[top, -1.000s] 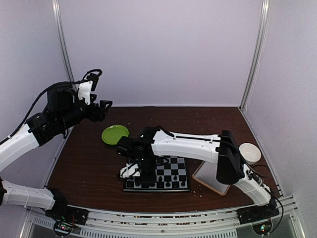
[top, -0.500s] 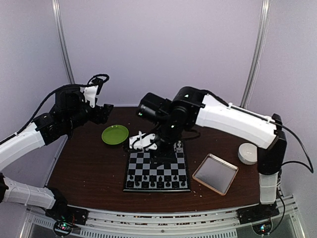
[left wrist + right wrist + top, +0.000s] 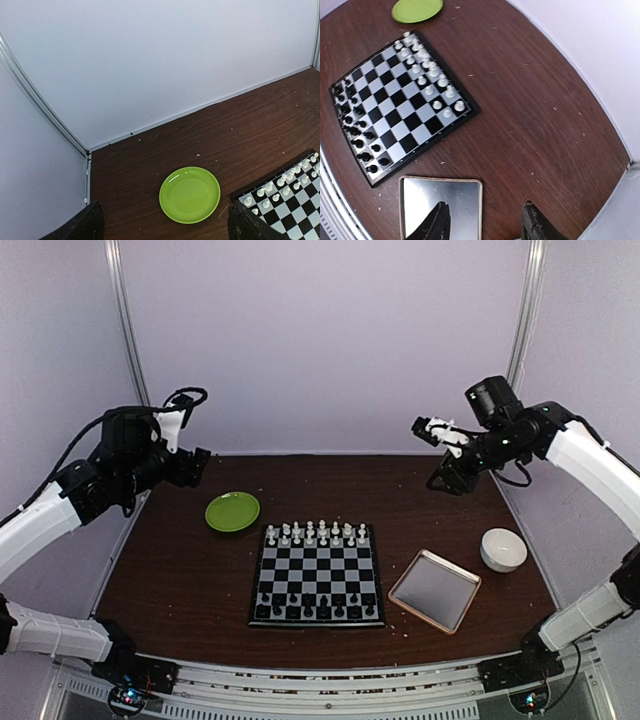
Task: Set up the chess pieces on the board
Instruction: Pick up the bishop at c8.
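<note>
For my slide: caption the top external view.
White and black chess pieces line opposite edges of the grey-and-black checkered board.

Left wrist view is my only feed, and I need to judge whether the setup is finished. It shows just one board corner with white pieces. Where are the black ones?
Observer: The black chess pieces stand in two rows along the near edge of the board, opposite the white chess pieces.
Operator: Any strays off the board?
Observer: None that I can make out. The tan-rimmed metal tray to its right holds nothing.
Operator: And the right hand?
Observer: The right hand hangs high over the far right of the table, open, with nothing between its fingers.
</note>
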Robot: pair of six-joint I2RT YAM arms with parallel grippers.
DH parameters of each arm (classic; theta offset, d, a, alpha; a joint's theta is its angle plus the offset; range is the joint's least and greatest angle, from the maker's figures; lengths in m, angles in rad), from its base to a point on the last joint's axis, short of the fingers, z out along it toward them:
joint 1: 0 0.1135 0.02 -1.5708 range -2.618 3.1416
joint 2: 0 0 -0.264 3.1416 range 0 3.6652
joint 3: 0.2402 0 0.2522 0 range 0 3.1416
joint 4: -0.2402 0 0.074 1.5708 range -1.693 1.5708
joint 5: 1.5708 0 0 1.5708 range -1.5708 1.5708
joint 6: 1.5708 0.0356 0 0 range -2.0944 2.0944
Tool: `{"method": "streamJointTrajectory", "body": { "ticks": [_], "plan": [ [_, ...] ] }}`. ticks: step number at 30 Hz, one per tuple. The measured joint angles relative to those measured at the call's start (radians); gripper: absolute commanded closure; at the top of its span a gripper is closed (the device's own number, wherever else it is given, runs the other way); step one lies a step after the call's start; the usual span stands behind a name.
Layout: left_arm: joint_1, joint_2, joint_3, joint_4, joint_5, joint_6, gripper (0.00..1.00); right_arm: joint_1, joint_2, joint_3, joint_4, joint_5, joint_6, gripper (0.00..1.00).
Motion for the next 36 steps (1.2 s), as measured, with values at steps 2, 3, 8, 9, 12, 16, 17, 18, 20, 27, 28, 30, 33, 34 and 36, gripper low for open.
{"method": "streamJointTrajectory", "body": {
  "ticks": [2, 3, 8, 9, 12, 16, 17, 18, 20, 27, 28, 30, 33, 34, 36],
  "plan": [
    [0.018, -0.02, -0.005, 0.0, -0.006, 0.003, 0.11, -0.088, -0.093, -0.091, 0.083, -0.016, 0.031, 0.37],
    [0.024, -0.031, -0.01, 0.002, -0.01, 0.003, 0.1, -0.122, -0.133, -0.13, 0.119, -0.021, 0.05, 0.31],
    [0.042, -0.115, -0.105, 0.055, -0.044, 0.003, 0.08, -0.275, -0.339, -0.365, 0.347, -0.048, 0.138, 0.0],
    [0.044, -0.118, -0.111, 0.056, -0.046, 0.003, 0.08, -0.3, -0.37, -0.407, 0.387, -0.051, 0.155, 0.0],
    [0.051, -0.138, -0.165, 0.081, -0.056, 0.003, 0.08, -0.372, -0.44, -0.514, 0.492, -0.064, 0.211, 0.0],
    [0.054, -0.148, -0.203, 0.087, -0.056, 0.003, 0.08, -0.428, -0.517, -0.609, 0.591, -0.092, 0.277, 0.0],
    [0.054, -0.152, -0.206, 0.086, -0.051, 0.003, 0.09, -0.436, -0.541, -0.63, 0.613, -0.106, 0.29, 0.0],
    [0.054, -0.156, -0.206, 0.086, -0.047, 0.003, 0.09, -0.438, -0.554, -0.639, 0.626, -0.115, 0.296, 0.0],
    [0.054, -0.166, -0.207, 0.087, -0.041, 0.003, 0.12, -0.443, -0.57, -0.653, 0.657, -0.139, 0.311, 0.01],
    [0.055, -0.18, -0.196, 0.045, 0.092, 0.007, 0.38, -0.452, -0.509, -0.656, 0.666, -0.343, 0.288, 0.21],
    [0.055, -0.18, -0.192, 0.03, 0.142, 0.01, 0.41, -0.444, -0.492, -0.648, 0.647, -0.368, 0.265, 0.25],
    [0.055, -0.175, -0.188, 0.01, 0.258, 0.018, 0.45, -0.415, -0.452, -0.613, 0.59, -0.394, 0.215, 0.37],
    [0.015, -0.149, -0.184, -0.02, 0.4, 0.029, 0.48, -0.312, -0.382, -0.546, 0.491, -0.423, 0.104, 0.47],
    [-0.014, -0.137, -0.18, -0.031, 0.427, 0.033, 0.5, -0.259, -0.356, -0.525, 0.457, -0.423, 0.063, 0.48],
    [-0.104, -0.094, -0.155, -0.063, 0.467, 0.048, 0.54, -0.147, -0.309, -0.503, 0.402, -0.405, -0.01, 0.5]
  ]
}}
